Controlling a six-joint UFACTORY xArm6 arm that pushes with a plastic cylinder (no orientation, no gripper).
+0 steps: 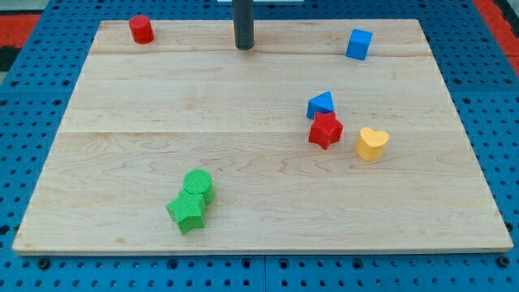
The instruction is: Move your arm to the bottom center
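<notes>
My rod comes down at the view's top centre and my tip [244, 46] rests on the wooden board [162, 105] near its top edge. A red cylinder [141, 29] stands at the top left, well left of my tip. A blue cube [358, 44] stands at the top right. A blue triangular block [321, 105] touches a red star [325, 130] right of centre, with a yellow heart [372, 143] just to their right. A green cylinder [198, 185] and a green star [187, 211] sit together at the bottom, left of centre. My tip is right at a yellow block, mostly hidden behind my rod.
The board lies on a blue perforated table [32, 57] that shows around all its edges. A red-orange area [16, 16] shows at the view's top corners.
</notes>
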